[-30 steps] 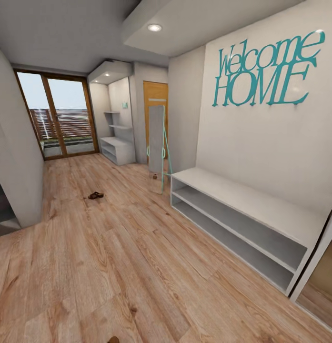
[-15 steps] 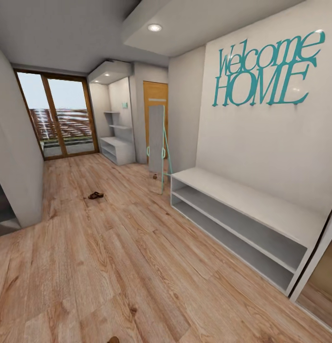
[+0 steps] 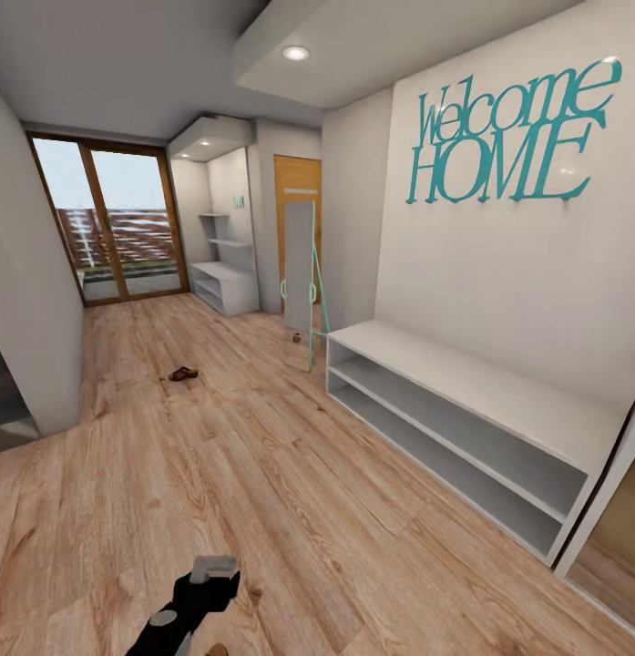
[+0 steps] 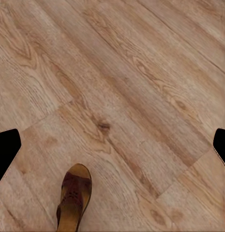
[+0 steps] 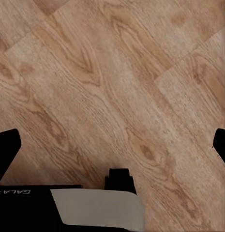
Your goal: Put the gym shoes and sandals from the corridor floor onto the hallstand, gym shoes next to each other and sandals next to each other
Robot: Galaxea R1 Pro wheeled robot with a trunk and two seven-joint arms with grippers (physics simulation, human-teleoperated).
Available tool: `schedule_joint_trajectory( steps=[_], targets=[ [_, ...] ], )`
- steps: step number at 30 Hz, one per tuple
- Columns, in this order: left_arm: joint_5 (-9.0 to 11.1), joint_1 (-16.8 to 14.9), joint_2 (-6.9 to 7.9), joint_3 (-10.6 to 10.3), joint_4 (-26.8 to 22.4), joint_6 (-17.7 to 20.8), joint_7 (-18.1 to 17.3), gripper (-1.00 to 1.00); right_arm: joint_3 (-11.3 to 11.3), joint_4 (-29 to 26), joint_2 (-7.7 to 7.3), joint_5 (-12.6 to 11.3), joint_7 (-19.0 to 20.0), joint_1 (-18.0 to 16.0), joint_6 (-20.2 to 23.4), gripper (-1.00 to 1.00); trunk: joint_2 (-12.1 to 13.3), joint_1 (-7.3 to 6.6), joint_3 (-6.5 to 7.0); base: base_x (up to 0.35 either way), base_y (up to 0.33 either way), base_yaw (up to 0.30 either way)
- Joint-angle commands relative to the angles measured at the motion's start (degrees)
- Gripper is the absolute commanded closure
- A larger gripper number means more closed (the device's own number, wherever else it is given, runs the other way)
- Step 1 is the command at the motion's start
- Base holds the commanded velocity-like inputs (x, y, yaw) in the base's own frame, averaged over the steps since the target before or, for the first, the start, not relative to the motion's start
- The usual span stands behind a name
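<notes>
One dark brown sandal (image 3: 182, 374) lies far off on the corridor floor (image 3: 290, 474), left of centre. A second sandal (image 4: 73, 199) lies on the planks under my left gripper (image 4: 112, 145), whose black fingertips (image 4: 6, 150) stand wide apart, open, with nothing between them. Its toe (image 3: 217, 650) peeks in at the head view's bottom edge beside my left arm (image 3: 194, 601). My right gripper (image 5: 112, 145) is open over bare planks. The hallstand (image 3: 224, 284) stands at the corridor's far end by the glass door. The gym shoes are out of view.
A low white bench (image 3: 463, 428) under teal "Welcome HOME" lettering (image 3: 508, 137) lines the right wall. A standing mirror (image 3: 301, 273) leans beyond it, with a small brown object (image 3: 297, 337) at its foot. A grey wall corner (image 3: 30, 364) juts in at left.
My left arm has risen into the head view at the bottom edge. The room and the far sandal are unchanged.
</notes>
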Motion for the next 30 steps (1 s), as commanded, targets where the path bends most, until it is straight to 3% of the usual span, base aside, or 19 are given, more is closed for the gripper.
schedule_joint_trajectory(
  steps=[1,9,11,17,26,30],
  targets=[
    [0.0,-1.9,-0.03,0.0,-0.1,1.8,-0.2,-1.0,0.0,-2.5,0.0,0.0,0.0,-1.1,3.4,-1.0,0.0,0.0,-0.07,0.0,0.0,0.0],
    [0.4,-10.6,-0.15,0.0,-0.1,5.1,0.0,-1.0,-0.1,-8.7,-0.15,-0.5,0.0,-7.1,10.3,-1.0,0.0,0.0,-0.07,0.0,0.0,0.0],
    [0.4,-11.9,-0.16,0.0,-0.1,8.4,0.1,-1.0,-0.2,-9.1,-0.26,-0.6,0.3,-8.0,11.7,-1.0,0.0,0.0,-0.07,0.0,0.0,0.0],
    [0.2,-12.4,-0.24,-0.1,-0.2,12.2,0.0,-1.0,-0.2,-9.3,-0.21,-0.6,0.4,-8.4,12.3,-1.0,0.0,0.0,-0.07,0.0,0.0,0.0],
    [0.2,-12.5,-0.17,-0.1,-0.1,12.6,0.0,-1.0,-0.2,-9.4,-0.45,-0.5,0.4,-8.4,12.4,-1.0,0.0,0.0,-0.07,0.0,0.0,0.0],
    [0.3,-12.5,-0.27,-0.2,-0.1,12.5,-0.1,-1.0,-0.2,-9.3,-0.52,-0.4,0.4,-8.4,12.4,-1.0,-1.6,0.88,-0.92,0.0,0.0,0.0]
  ],
)
